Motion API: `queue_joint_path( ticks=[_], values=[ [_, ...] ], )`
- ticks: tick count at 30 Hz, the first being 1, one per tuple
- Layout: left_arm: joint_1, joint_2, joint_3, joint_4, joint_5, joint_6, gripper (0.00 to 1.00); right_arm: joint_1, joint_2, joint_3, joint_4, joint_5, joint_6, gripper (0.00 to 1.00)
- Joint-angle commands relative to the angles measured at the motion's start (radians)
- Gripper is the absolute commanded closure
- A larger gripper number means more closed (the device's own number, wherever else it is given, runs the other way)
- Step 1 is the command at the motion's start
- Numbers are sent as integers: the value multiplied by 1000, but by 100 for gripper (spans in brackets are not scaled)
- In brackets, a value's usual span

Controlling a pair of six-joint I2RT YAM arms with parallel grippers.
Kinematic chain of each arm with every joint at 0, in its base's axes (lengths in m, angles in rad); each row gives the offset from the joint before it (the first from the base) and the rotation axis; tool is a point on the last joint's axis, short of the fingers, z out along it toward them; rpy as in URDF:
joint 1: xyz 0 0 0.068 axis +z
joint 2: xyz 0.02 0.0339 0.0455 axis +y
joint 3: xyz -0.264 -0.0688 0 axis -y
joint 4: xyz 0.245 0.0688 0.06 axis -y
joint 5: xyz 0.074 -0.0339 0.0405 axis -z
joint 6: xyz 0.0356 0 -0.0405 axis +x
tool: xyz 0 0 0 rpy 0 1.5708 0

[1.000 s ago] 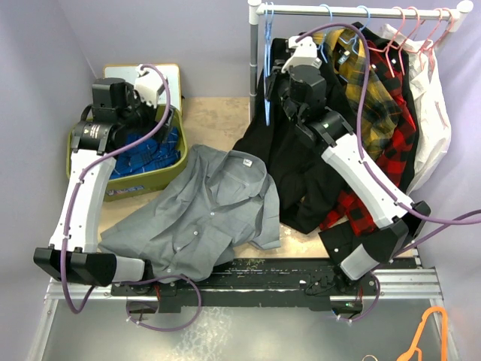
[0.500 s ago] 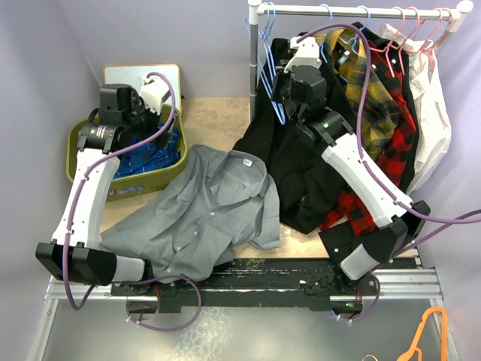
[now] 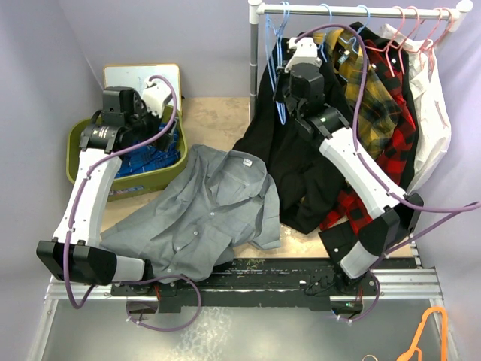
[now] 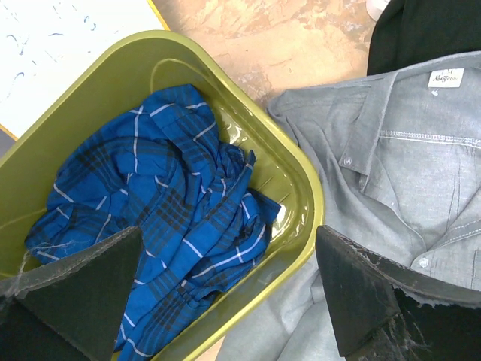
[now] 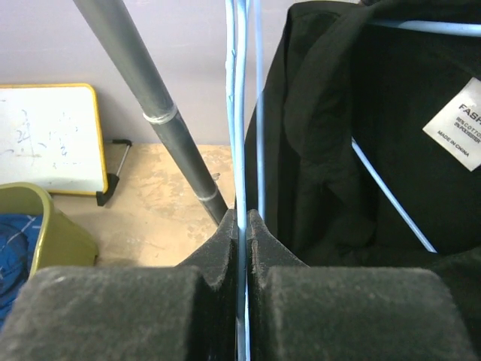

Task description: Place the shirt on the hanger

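The grey shirt (image 3: pixel 210 210) lies spread open on the table, collar and white label toward the rack; its collar also fills the right of the left wrist view (image 4: pixel 398 143). The light-blue hanger (image 3: pixel 279 71) hangs at the left end of the rail. My right gripper (image 3: pixel 288 101) is shut on it, and the thin blue wire (image 5: pixel 241 113) runs up from between the closed pads (image 5: pixel 225 241). My left gripper (image 3: pixel 149 135) hovers open over the bin's rim beside the shirt, with nothing between its fingers (image 4: pixel 228 233).
An olive bin (image 3: pixel 77 162) holding a blue plaid garment (image 4: pixel 150 203) stands at the left, with a small whiteboard (image 3: pixel 139 75) behind it. The rack pole (image 3: pixel 254 53) stands close to the hanger. A black shirt (image 3: pixel 282 165), plaid shirts and pink hangers (image 3: pixel 421 30) hang on the rail. An orange hanger (image 3: pixel 428 335) lies near right.
My right gripper has closed on the light-blue hanger, which still hangs at the left end of the rail. The left arm has shifted slightly toward the shirt.
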Motion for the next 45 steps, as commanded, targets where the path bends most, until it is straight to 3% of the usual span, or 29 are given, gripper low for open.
queue_joint_path(
  ticks=[1,16,22,25,32,34,40,45],
  values=[
    [2,-4,-5,41,24,4,1,-4,-73,1,80,-68,-12,100],
    [2,28,1,27,63,-10,1,-5,-184,24,59,-107,-98,100],
    [2,28,21,-23,194,30,1,-5,-286,-35,-26,-113,-56,100],
    [2,20,45,-62,304,61,1,-4,-373,-117,-118,-189,-12,100],
    [2,2,123,-196,678,192,1,-2,-633,-443,-304,-629,-1,100],
    [0,19,164,-148,722,130,1,-2,-678,-514,-296,-694,-6,100],
    [-58,126,362,12,715,-95,1,-1,-666,-572,-177,-672,14,100],
    [-86,136,315,254,733,-239,1,6,-617,-580,-80,-675,36,100]
  ],
)
